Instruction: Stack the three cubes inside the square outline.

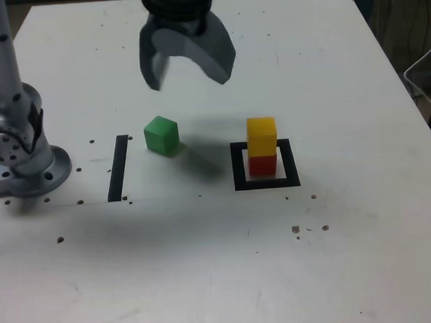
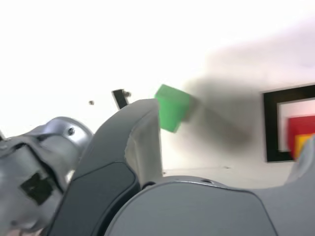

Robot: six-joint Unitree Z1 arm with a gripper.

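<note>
The yellow cube (image 1: pixel 262 135) sits on top of the red cube (image 1: pixel 263 164) inside the black square outline (image 1: pixel 266 183). The green cube (image 1: pixel 161 134) lies alone on the table, toward the exterior view's left of the stack. My gripper (image 1: pixel 188 77) hangs open above the table, behind and a little right of the green cube in the exterior view, with nothing between its jaws. In the wrist view the green cube (image 2: pixel 172 107) shows beyond one finger (image 2: pixel 133 137), and the outline (image 2: pixel 271 127), red cube (image 2: pixel 300 129) and a sliver of yellow cube (image 2: pixel 304 143) show at the edge.
A straight black strip (image 1: pixel 118 168) is marked on the table left of the green cube in the exterior view. The arm's grey base (image 1: pixel 20 154) stands at the exterior view's far left. Small holes dot the white table (image 1: pixel 221 262).
</note>
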